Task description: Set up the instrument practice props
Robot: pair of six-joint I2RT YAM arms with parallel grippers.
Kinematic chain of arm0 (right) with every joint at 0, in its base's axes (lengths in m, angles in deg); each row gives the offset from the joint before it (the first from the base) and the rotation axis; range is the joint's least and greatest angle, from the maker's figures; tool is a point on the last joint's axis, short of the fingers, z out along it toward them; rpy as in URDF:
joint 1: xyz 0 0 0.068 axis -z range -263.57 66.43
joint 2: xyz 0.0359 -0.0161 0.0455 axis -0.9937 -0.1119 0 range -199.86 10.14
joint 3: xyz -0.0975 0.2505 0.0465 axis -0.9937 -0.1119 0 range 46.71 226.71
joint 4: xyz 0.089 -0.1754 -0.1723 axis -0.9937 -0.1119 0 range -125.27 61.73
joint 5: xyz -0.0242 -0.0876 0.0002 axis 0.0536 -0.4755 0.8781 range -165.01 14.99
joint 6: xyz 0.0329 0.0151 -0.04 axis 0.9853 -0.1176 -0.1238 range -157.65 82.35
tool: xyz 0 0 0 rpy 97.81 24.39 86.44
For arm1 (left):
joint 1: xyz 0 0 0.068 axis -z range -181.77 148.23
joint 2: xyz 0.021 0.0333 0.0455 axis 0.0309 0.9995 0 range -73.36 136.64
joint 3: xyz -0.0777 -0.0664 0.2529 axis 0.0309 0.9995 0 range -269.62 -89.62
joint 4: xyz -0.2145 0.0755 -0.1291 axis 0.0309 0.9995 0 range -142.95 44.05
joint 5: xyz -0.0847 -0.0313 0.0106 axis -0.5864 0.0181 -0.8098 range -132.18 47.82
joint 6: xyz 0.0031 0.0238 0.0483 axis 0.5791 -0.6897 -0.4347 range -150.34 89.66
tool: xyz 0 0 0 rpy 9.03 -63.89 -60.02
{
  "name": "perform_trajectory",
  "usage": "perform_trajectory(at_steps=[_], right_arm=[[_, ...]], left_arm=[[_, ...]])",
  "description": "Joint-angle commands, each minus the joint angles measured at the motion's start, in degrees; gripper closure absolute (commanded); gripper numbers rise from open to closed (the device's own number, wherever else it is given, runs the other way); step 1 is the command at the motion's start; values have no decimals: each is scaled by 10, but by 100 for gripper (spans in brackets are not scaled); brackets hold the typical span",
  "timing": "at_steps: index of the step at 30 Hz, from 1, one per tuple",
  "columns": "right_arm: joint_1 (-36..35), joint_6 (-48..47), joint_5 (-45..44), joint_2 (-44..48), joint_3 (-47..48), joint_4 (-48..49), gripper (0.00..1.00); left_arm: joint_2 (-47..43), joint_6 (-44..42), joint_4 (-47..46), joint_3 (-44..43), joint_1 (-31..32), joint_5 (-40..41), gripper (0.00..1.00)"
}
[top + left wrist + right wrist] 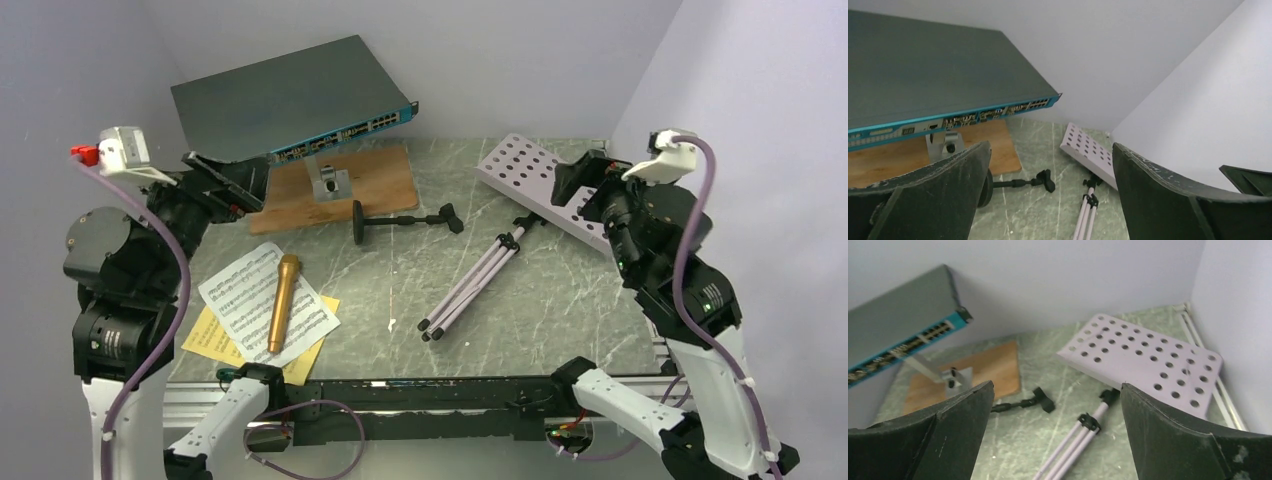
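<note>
At near-left of the counter [570, 320] I find the gold microphone [284, 302] on music sheets [235, 290]; music stand [530, 170] flat far right, mic stand [400, 220] between; left fingers [933, 195] and right fingers [1188, 440] gape empty.

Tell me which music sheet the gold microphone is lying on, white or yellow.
The white sheet, printed with notes: the gold microphone lies across it. The yellow sheet is underneath, showing only at the white one's edges.
</note>
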Motion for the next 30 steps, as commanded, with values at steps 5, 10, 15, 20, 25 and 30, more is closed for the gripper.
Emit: perform_trajectory(at_steps=[5, 10, 15, 20, 25, 30], right_arm=[[1, 6, -25, -73, -31, -56, 0], [4, -29, 71, -51, -186, 106, 0], [93, 73, 148, -134, -197, 89, 0], [318, 220, 382, -141, -294, 156, 0], [464, 377, 454, -128, -424, 286, 0], [470, 441, 537, -170, -498, 486, 1]], left_arm=[[37, -5, 41, -6, -2, -45, 4], [50, 21, 47, 29, -2, -86, 3], [68, 52, 52, 62, -2, -158, 1], [69, 83, 53, 109, -2, -220, 0], [61, 114, 13, 160, -2, -259, 0], [73, 126, -9, 165, -2, -309, 1]])
